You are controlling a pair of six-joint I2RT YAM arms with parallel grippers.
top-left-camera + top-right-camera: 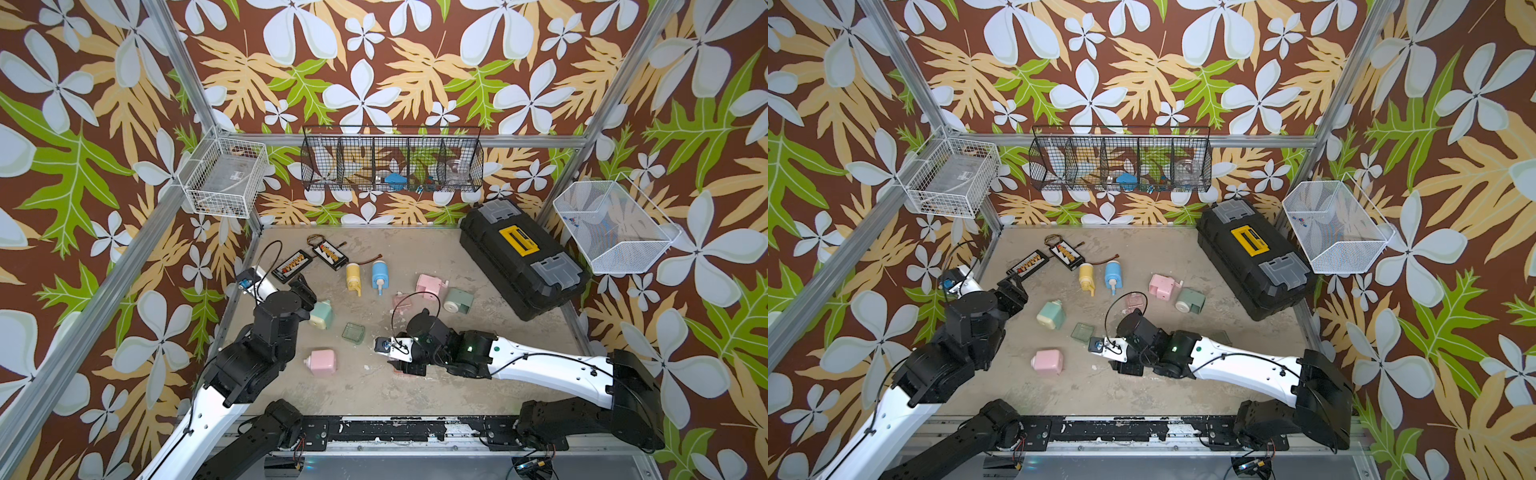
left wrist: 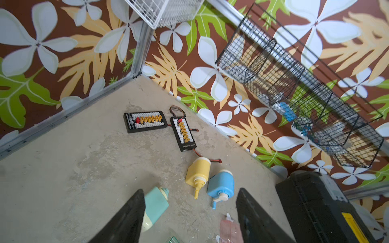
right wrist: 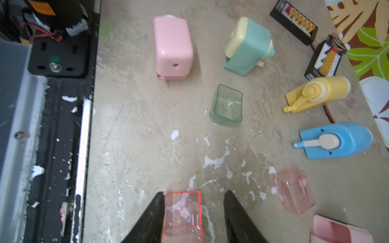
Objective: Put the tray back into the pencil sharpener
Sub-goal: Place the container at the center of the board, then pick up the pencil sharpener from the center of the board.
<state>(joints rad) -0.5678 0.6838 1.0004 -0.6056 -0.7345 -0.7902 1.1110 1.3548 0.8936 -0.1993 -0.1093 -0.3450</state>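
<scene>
A clear pink tray (image 3: 182, 214) lies on the table below the fingers of my right gripper (image 3: 194, 193). The gripper is open: both fingers are still well above the tray. In both top views the wrist covers this tray. A pink pencil sharpener (image 3: 172, 46) (image 1: 322, 363) lies ahead, near the table's front. A second pink sharpener (image 1: 429, 285) lies further back, with another pink tray (image 3: 293, 192) (image 1: 401, 300) near it. My left gripper (image 2: 190, 190) hangs open and empty over the table beside a teal sharpener (image 2: 154, 205).
A clear green tray (image 3: 227, 106) (image 1: 353, 333) lies mid-table. Yellow (image 1: 353, 277), blue (image 1: 379, 275) and grey-green (image 1: 458, 300) sharpeners lie further back. Two black connector boards (image 1: 291, 266) sit at the back left. A black toolbox (image 1: 521, 257) fills the right side.
</scene>
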